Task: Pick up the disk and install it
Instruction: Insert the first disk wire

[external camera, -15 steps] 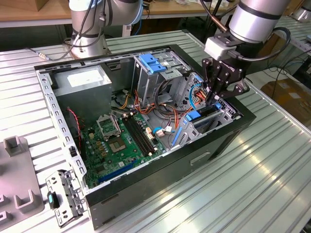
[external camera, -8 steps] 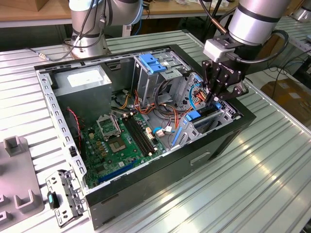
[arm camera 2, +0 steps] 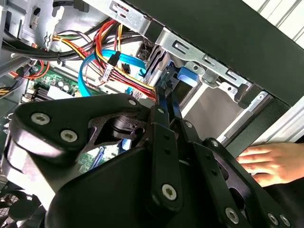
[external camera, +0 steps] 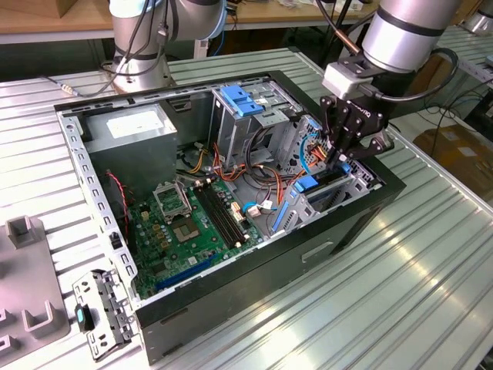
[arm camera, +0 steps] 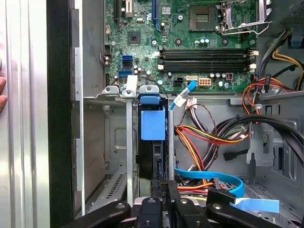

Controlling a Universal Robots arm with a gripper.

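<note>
The gripper (external camera: 344, 150) is seen lowered into the right end of the open computer case (external camera: 231, 304), its jaws drawn narrowly together around the rear edge of the disk (external camera: 327, 179). In the first wrist view the disk (arm camera: 153, 137) is shown standing on edge in a slot of the metal drive cage (arm camera: 109, 142), its blue carrier tab at the end towards the motherboard (arm camera: 180, 42), with the gripper (arm camera: 164, 183) closed on the opposite end. In the second wrist view the gripper (arm camera 2: 168, 97) reaches the blue carrier of the disk (arm camera 2: 186, 78) beside the cage wall, and a person's hand (arm camera 2: 266, 164) rests on the tabletop (arm camera 2: 294, 128) outside the case. Blue data cables (arm camera: 209, 178) and bundled red, yellow and orange wires (arm camera: 213, 135) lie beside the cage. Farther left in the exterior view, the motherboard (external camera: 185, 223) covers the case floor, and the power supply (external camera: 139, 131) occupies the far-left corner. A detached bracket (external camera: 100, 312) lies on the tabletop (external camera: 370, 308) near the case's near-left corner.
</note>
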